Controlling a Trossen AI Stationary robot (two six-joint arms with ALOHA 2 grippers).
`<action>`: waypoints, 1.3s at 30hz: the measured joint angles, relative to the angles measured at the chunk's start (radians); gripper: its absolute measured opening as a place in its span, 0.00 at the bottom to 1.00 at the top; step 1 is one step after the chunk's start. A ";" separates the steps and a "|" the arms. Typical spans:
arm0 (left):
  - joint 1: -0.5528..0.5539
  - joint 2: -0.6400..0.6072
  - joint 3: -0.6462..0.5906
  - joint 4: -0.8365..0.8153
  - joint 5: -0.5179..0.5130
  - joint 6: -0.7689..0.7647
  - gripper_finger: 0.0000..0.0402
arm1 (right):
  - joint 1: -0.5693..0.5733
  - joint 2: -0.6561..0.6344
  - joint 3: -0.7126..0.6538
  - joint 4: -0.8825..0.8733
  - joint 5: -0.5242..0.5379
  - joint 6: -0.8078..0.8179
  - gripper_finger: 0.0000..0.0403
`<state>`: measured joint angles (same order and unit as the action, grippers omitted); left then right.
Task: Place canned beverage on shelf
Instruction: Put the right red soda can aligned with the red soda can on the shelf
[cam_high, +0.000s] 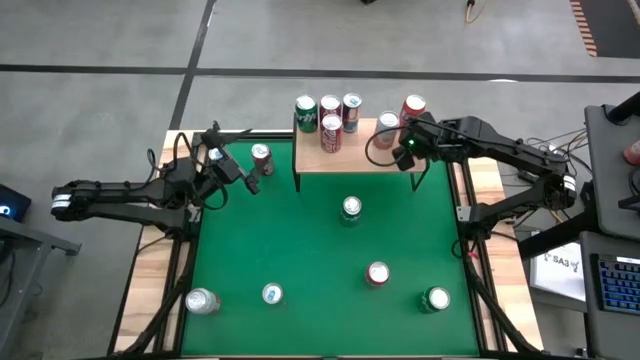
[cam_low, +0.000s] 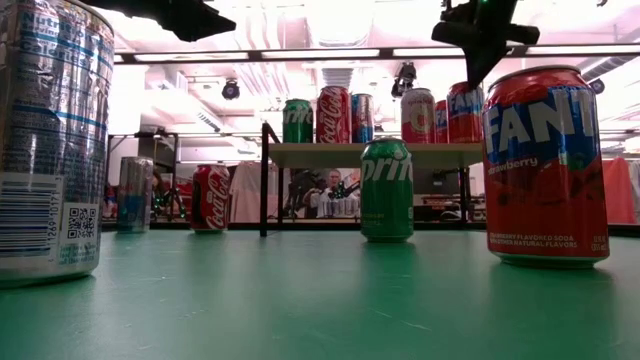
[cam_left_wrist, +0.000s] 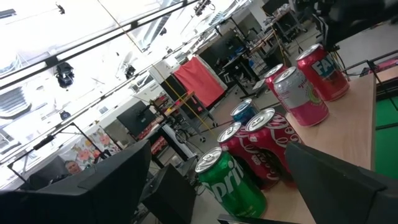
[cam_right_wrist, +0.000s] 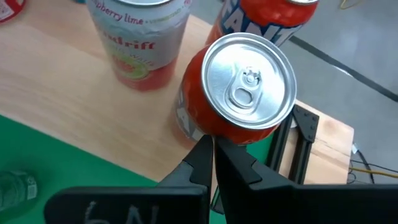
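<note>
1. The shelf (cam_high: 355, 158) is a flat, pale wooden board on thin black metal legs, and it stands at the far edge of the soft green counter (cam_high: 300, 250)
2. Seven round metal cans stand upright on the shelf: a green Sprite can (cam_high: 306, 110), red cola cans (cam_high: 331, 131) beside it, a pink and silver lime can (cam_right_wrist: 140, 37) and red Fanta cans at the right end
3. The orange-red Fanta can (cam_right_wrist: 249, 87) we care about stands on the wood near the shelf's right end, with its shiny silver top and pull tab facing up
4. The right jaws are pressed tight together with nothing between them, and their tips are just beside that can's lower side
5. The left jaws are spread wide with nothing in them; they hang over the far left part of the counter, near a red cola can (cam_high: 262, 155) that stands on the green felt
6. More cans stand apart on the counter: a green Sprite can (cam_high: 351, 208) in the middle, a red Fanta can (cam_high: 377, 273) nearer the front, and a tall silver can (cam_high: 201, 301) at the front left
</note>
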<state>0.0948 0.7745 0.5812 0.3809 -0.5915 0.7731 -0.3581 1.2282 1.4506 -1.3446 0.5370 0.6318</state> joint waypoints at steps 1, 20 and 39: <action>0.000 0.000 0.000 0.000 0.000 0.000 0.89 | -0.002 0.000 0.000 0.000 0.007 0.000 0.02; 0.000 0.000 0.000 0.000 0.017 -0.003 0.89 | -0.009 0.000 0.000 0.000 -0.056 0.045 0.02; 0.000 0.000 0.000 0.000 0.027 -0.004 0.89 | -0.056 0.001 0.000 0.071 -0.008 -0.036 0.02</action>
<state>0.0944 0.7746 0.5812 0.3813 -0.5640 0.7689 -0.4145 1.2289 1.4506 -1.2732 0.5292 0.5959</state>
